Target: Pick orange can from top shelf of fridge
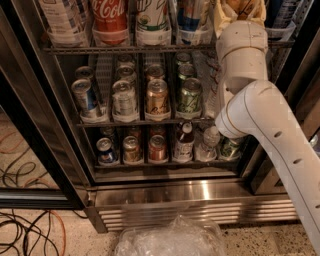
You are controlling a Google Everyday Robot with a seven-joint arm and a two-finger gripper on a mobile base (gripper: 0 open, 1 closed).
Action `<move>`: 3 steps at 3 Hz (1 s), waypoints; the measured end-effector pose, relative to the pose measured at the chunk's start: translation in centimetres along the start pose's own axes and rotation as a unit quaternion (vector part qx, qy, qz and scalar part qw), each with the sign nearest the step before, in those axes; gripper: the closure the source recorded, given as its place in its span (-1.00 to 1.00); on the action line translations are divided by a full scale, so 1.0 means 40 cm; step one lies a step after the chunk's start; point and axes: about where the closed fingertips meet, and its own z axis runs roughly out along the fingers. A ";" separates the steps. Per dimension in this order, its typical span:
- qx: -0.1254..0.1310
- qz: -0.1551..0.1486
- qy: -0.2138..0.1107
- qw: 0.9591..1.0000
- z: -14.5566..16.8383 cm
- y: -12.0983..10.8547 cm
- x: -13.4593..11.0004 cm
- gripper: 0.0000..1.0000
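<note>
The fridge point(190, 192) stands open in front of me, with wire racks of drinks. On the top shelf point(165, 49), at the far right, the orange can point(242, 4) shows only as a copper-orange patch cut off by the upper frame edge. My gripper point(241, 11) is up at that can, reaching into the shelf's right end, and its cream body surrounds the can. The white arm point(250, 115) rises from the lower right in front of the middle rack.
A red Coca-Cola can point(109, 17), a white-green can point(152, 17) and a blue can point(192, 15) stand left of the gripper on the same shelf. A shorter orange-gold can point(157, 97) is on the middle rack. Crumpled clear plastic point(170, 240) and cables point(25, 230) lie on the floor.
</note>
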 end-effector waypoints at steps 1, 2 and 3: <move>0.005 -0.001 -0.014 1.000 0.009 -0.006 -0.018 1.00; 0.015 -0.004 -0.047 0.999 0.015 -0.018 -0.050 1.00; 0.015 -0.004 -0.047 0.999 0.015 -0.018 -0.050 1.00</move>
